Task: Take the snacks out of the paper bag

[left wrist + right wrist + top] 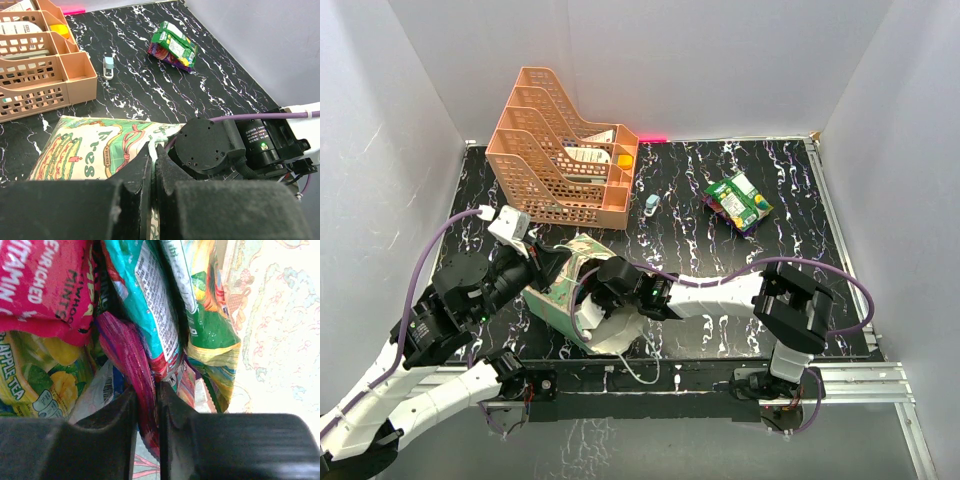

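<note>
The mint-green paper bag (560,300) lies on its side near the front of the table and also shows in the left wrist view (85,150). My left gripper (152,150) is shut on the bag's white string handle. My right gripper (148,400) is deep inside the bag, shut on the edge of a purple-magenta packet (120,345). Around it are a pink packet (45,285), a teal packet (145,300), a yellow-green packet (40,375) and a green packet (210,335). Two packets (738,202) lie stacked on the table at the back right.
An orange lattice tray rack (560,150) stands at the back left. A small pale blue-white object (651,205) lies just right of it. The right arm (720,295) stretches leftward across the table's front. White walls enclose the table.
</note>
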Robot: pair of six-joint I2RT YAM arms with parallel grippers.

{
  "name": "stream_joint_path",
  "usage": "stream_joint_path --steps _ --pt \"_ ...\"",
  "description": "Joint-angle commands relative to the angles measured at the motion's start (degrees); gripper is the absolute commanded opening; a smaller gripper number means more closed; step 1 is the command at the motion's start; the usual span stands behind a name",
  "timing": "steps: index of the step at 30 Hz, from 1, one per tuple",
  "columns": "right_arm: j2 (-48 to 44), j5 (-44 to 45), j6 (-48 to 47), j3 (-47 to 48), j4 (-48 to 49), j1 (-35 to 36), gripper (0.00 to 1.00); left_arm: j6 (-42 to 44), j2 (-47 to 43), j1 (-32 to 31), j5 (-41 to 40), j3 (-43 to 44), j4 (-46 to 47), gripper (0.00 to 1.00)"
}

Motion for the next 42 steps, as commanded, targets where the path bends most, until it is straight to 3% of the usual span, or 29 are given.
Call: stream_joint_path --steps 1,6,14,25,37,42 --pt "-0.8 2.9 1.6 1.4 2.7 -0.5 0.11 0.4 -0.6 0.2 -0.8 1.9 0.7 0.00" --pt "-6.6 -0.2 1.9 -1.4 3.5 -0.3 0.07 0.3 -0.2 0.2 -1.2 1.7 1.4 0.00" --pt "-18.5 -8.4 9.7 -2.5 -3.3 0.2 0.07 -1.2 1.3 0.2 -4.7 2.0 1.4 0.00" --pt "-30.5 -13.2 19.8 -5.6 -5.1 2.0 0.07 -2.5 3.7 0.2 -7.9 3.0 1.8 0.00" --pt "-45.7 -12.1 49.1 2.4 -10.6 2.1 0.07 -3.8 4.3 0.2 -10.7 3.2 0.3 0.00" --pt "-51.9 0.9 66.6 6.8 -13.2 2.1 0.07 -3.9 4.3 0.2 -11.4 3.4 -0.4 0.00"
